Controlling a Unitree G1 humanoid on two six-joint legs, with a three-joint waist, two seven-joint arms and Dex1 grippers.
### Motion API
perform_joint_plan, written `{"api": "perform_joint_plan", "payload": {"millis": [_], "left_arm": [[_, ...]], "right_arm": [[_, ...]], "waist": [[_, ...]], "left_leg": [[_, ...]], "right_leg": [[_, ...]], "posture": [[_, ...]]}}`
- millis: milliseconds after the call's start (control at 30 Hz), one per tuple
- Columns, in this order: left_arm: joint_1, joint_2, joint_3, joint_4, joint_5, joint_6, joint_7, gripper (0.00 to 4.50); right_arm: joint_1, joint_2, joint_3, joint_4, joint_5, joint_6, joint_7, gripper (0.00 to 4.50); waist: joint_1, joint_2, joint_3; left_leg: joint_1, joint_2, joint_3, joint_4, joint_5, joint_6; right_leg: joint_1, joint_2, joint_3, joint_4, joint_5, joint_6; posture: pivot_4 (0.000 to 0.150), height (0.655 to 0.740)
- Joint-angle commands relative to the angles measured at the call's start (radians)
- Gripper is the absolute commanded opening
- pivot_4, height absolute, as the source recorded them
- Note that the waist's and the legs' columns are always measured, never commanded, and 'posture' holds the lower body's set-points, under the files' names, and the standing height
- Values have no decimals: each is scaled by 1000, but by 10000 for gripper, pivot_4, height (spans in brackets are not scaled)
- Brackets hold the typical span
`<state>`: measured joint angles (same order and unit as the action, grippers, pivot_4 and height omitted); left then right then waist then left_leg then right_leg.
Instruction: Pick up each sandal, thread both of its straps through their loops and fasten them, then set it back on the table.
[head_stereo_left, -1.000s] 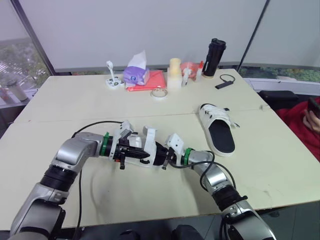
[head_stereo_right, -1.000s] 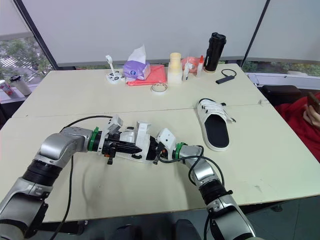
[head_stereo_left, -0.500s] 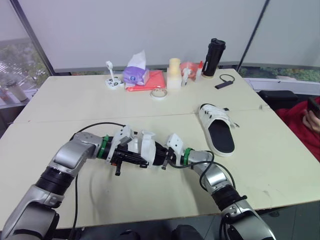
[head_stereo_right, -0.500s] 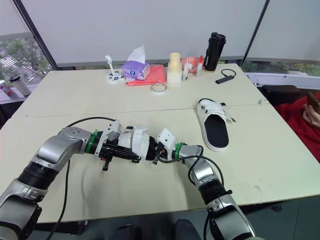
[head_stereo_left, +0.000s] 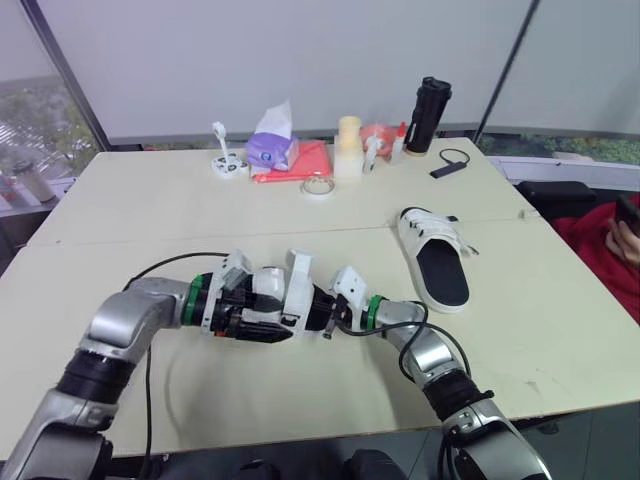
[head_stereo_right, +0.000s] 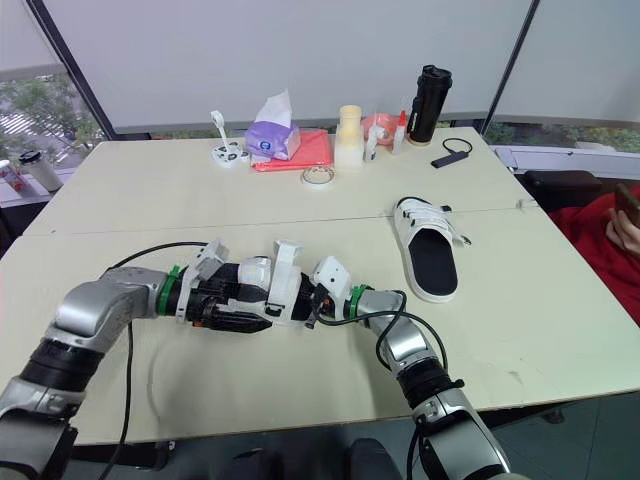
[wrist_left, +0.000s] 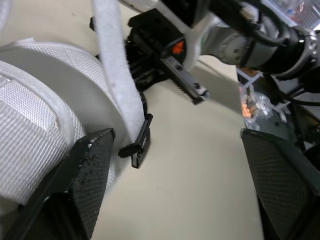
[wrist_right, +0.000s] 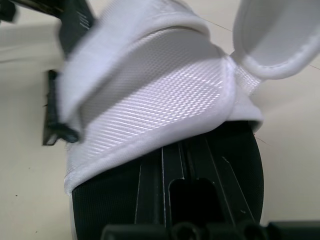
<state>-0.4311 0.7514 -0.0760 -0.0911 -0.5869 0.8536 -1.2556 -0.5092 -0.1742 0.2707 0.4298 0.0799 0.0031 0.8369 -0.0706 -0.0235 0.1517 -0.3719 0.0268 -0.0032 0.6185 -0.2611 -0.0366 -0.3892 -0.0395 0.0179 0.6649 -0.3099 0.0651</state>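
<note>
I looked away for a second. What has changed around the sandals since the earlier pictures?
The left tool has slid back toward the robot's left along the near sandal and is open. The right tool and the second sandal stayed put.

We see the held sandal (head_stereo_left: 288, 292) only in part: the left end effector (head_stereo_left: 262, 322) and its own straps cover most of the sole, and the left wrist view cuts it off. The right end effector (head_stereo_left: 322, 314) sits at one end of it. One strap (wrist_right: 80, 80) is blurred. A person's red sleeve (head_stereo_left: 600, 250) is cut by the frame. The clutter (head_stereo_left: 350, 135) at the far end of the bench (head_stereo_left: 150, 200) includes a tissue pack, a roll of tape and a black bottle.
</note>
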Motion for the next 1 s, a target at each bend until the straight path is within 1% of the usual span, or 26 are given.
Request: {"api": "perform_joint_plan", "payload": {"millis": [33, 133, 233, 433, 633, 900, 1000], "left_arm": [[86, 57, 83, -159, -88, 68, 17, 39288], [152, 59, 101, -212, -104, 79, 64, 39288], [179, 35, 81, -209, -74, 45, 112, 39288], [158, -30, 35, -140, -15, -21, 179, 39288], [123, -55, 11, -83, 4, -50, 182, 39288], [97, -74, -9, -69, -9, -34, 174, 39288], [95, -82, -6, -71, -14, -28, 181, 31362]], "right_arm": [[35, -8, 46, 100, -55, 36, 7, 0], [25, -3, 48, 111, -56, 32, 10, 0], [18, 4, 51, 118, -57, 30, 13, 0], [24, 3, 53, 109, -58, 31, 17, 0], [28, -4, 49, 101, -57, 35, 16, 0], [27, 3, 48, 104, -58, 33, 6, 0], [29, 5, 50, 100, -58, 35, 4, 0]], "waist": [[0, 0, 0], [3, 0, 0], [3, 0, 0], [1, 0, 0], [2, 0, 0], [5, 0, 0], [5, 0, 0]], "left_leg": [[0, 0, 0, -1, 0, 0], [1, 0, 0, -1, 0, 0], [1, 0, 0, -1, 0, 0], [1, 0, 0, -2, 0, 0], [1, 0, 0, -2, 0, 0], [1, 0, 0, -2, 0, 0], [1, 0, 0, -2, 0, 0]], "right_leg": [[0, 0, 0, 0, 0, 0], [1, -2, 0, -1, 0, 0], [1, -2, -1, -1, 1, -2], [0, -2, -1, -1, 0, -3], [0, -2, -1, -1, 0, -3], [0, -3, -1, -1, 0, -4], [1, -3, -1, -1, 0, -4]], "posture": [[1500, 7400], [1500, 7400], [1500, 7400], [1500, 7400], [1500, 7400], [1500, 7400], [1500, 7400]]}}
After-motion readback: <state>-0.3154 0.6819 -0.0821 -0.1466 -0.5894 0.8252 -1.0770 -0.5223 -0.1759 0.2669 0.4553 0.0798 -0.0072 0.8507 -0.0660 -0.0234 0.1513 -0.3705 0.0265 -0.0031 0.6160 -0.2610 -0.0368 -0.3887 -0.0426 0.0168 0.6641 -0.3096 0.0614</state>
